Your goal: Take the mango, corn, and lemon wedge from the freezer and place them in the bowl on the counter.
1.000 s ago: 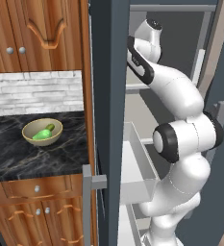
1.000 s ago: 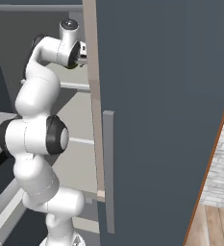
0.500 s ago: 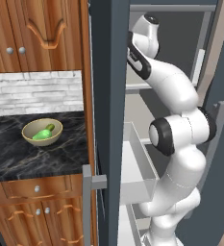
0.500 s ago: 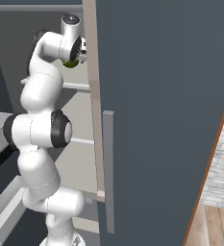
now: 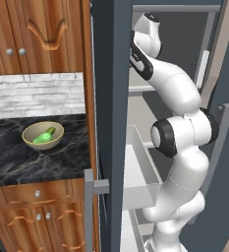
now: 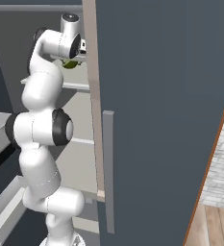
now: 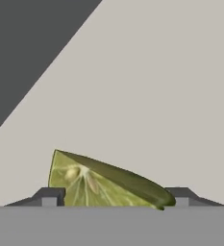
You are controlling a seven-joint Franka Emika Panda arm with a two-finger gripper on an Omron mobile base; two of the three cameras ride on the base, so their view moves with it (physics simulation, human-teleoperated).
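The gripper (image 7: 111, 202) brackets the lemon wedge (image 7: 104, 185) on the freezer (image 5: 111, 74) shelf, grip unconfirmed; next, squeeze and lift.

The lemon wedge (image 7: 104, 185) has pale yellow-green flesh with lighter streaks and a dark olive rind along its 3 o'clock edge. The shelf (image 7: 156, 96) behind it is flat pale grey. The freezer (image 5: 111, 74) is dark slate grey. The bowl (image 5: 42, 135) is tan-beige, olive-tinted inside, holding something bright green. The counter (image 5: 32, 162) is black with white veins, above brown wooden drawers (image 5: 37, 194). The arm (image 5: 180, 98) is white with dark joints.
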